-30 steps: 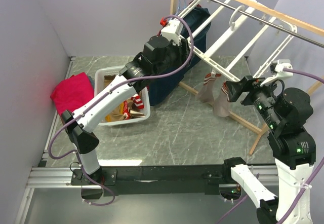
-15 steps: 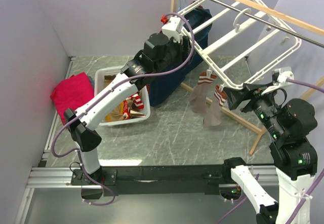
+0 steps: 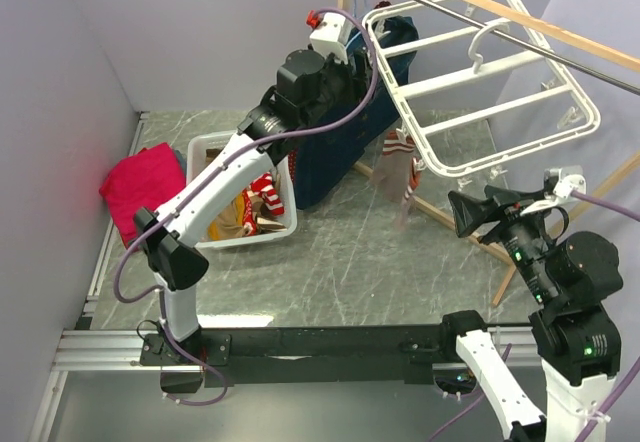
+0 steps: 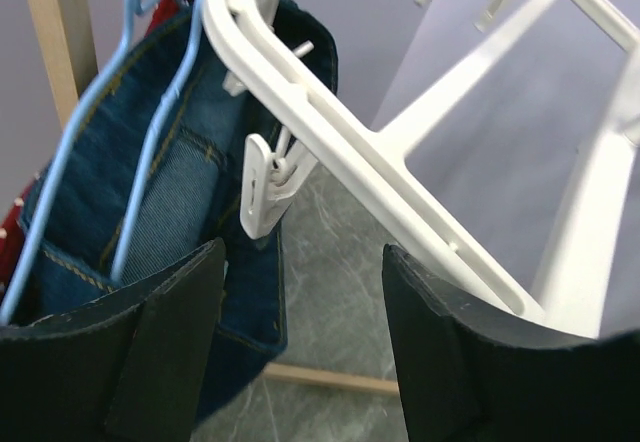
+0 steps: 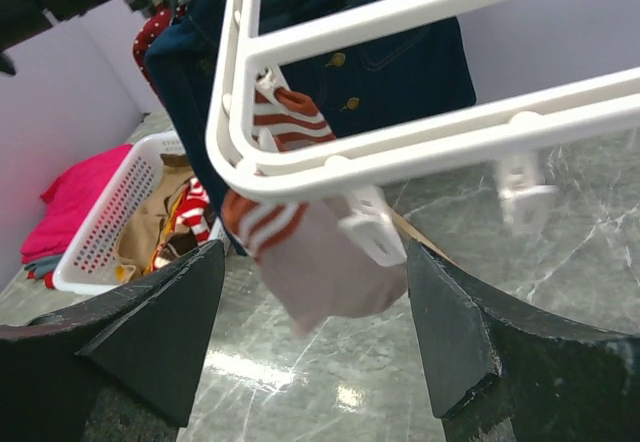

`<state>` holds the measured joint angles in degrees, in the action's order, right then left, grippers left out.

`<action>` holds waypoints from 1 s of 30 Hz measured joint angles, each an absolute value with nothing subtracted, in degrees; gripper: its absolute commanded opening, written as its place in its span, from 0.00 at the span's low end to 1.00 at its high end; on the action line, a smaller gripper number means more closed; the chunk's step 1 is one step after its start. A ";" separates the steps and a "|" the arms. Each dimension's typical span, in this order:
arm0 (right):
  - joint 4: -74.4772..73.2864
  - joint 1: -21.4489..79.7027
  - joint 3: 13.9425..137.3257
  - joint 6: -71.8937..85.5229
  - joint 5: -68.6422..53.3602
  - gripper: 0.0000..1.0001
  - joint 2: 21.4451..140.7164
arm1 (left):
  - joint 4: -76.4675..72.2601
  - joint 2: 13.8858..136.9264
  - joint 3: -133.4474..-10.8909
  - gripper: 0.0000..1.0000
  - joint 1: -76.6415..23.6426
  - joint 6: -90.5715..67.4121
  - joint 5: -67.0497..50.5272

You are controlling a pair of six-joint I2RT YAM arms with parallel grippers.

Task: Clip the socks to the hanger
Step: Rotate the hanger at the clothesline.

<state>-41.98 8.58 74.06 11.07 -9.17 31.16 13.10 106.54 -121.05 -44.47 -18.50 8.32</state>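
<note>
The white hanger (image 3: 490,62) hangs by its hook from the rail, tilted. Two socks (image 3: 392,177) dangle from clips at its lower left corner. In the right wrist view a beige-pink sock (image 5: 320,272) with a reddish-brown striped cuff hangs under the frame (image 5: 400,152), and a second striped cuff (image 5: 280,112) shows behind it. My right gripper (image 5: 315,252) is open and empty, below and apart from the frame; it also shows in the top view (image 3: 458,212). My left gripper (image 4: 300,252) is open and empty below the frame's edge (image 4: 380,152) and a free clip (image 4: 262,187).
A navy denim garment (image 3: 340,142) hangs on a light-blue hanger (image 4: 150,132) just behind my left gripper. A white basket (image 3: 215,152) of clothes and a bright pink cloth (image 3: 140,187) lie at the left. The wooden rack's foot (image 3: 440,212) crosses the floor under the socks.
The hanger has swung upward and flatter, and the socks have swung left with it. My left arm has risen. My right gripper has drawn back and down from the frame.
</note>
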 measured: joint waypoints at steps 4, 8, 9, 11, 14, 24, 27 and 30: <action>-41.47 8.58 72.16 10.81 -9.63 0.76 28.84 | 12.25 108.81 -123.79 0.70 -43.72 -17.63 8.23; -40.86 8.58 70.50 10.31 -11.16 0.74 28.32 | 11.46 111.04 -125.84 0.75 -43.42 -16.84 8.23; -40.60 8.58 70.02 10.13 -11.62 0.73 28.32 | 11.40 111.42 -126.17 0.77 -43.27 -16.69 8.23; -40.58 8.58 69.54 9.96 -12.34 0.73 28.34 | 11.46 111.66 -126.30 0.82 -43.00 -16.32 8.25; -39.62 8.58 69.10 9.74 -13.19 0.72 28.38 | 10.96 111.46 -126.21 0.86 -42.72 -15.75 8.38; -35.31 8.58 69.04 9.54 -15.40 0.67 31.66 | 10.68 97.89 -111.46 0.95 -42.57 -14.70 8.75; -34.39 8.58 69.04 9.50 -15.90 0.66 33.19 | 9.98 90.59 -104.79 0.95 -42.96 -14.85 7.81; -33.74 8.58 69.04 9.47 -16.23 0.64 34.39 | 8.58 82.94 -97.47 0.96 -45.12 -15.29 6.52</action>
